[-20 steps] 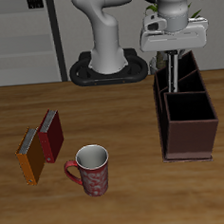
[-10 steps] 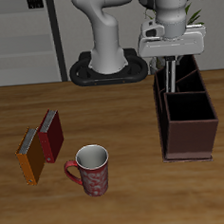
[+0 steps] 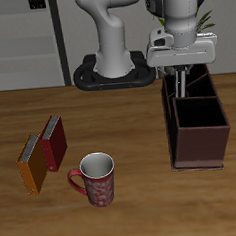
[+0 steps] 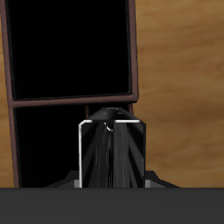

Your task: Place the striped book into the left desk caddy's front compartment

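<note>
The striped book (image 3: 184, 83) is seen upright, slightly tilted, inside the back section of the left desk caddy (image 3: 198, 134), at 12 o'clock of the lower square section.

The gripper (image 3: 184, 78) hangs directly above the rear section of the left desk caddy (image 3: 197, 124), its two fingers (image 3: 176, 82) reaching down to that section's rim with the striped book leaning between them. Well apart from the caddy, a red book (image 3: 55, 141) and an orange book (image 3: 32, 164) stand side by side. A red patterned mug (image 3: 96, 179) sits near the books, nearer the table's front edge than the caddy's middle.
</note>
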Available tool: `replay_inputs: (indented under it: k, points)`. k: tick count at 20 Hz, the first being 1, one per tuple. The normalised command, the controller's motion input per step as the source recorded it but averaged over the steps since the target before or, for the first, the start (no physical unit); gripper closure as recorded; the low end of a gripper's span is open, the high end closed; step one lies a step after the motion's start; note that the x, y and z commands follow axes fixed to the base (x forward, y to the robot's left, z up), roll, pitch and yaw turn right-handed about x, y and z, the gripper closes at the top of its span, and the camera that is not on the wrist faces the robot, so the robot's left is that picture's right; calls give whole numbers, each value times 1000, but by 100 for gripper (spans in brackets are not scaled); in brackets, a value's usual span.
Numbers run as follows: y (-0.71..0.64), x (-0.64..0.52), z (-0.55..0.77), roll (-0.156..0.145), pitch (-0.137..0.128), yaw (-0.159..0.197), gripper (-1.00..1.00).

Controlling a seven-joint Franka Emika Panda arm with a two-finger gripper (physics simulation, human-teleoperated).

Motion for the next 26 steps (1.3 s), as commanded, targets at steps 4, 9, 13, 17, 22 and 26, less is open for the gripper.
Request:
replay_inputs:
  k: [4, 9, 13, 17, 22, 26]
  points:
    - [64, 9, -68, 12, 8, -6, 100]
    - [11, 38, -95, 4, 10, -10, 100]
    - [-36, 43, -143, -12, 10, -12, 100]
    - [91, -115, -205, 31, 16, -16, 100]
    - [115, -71, -96, 32, -1, -20, 100]
    - [-11, 68, -73, -4, 6, -7, 100]
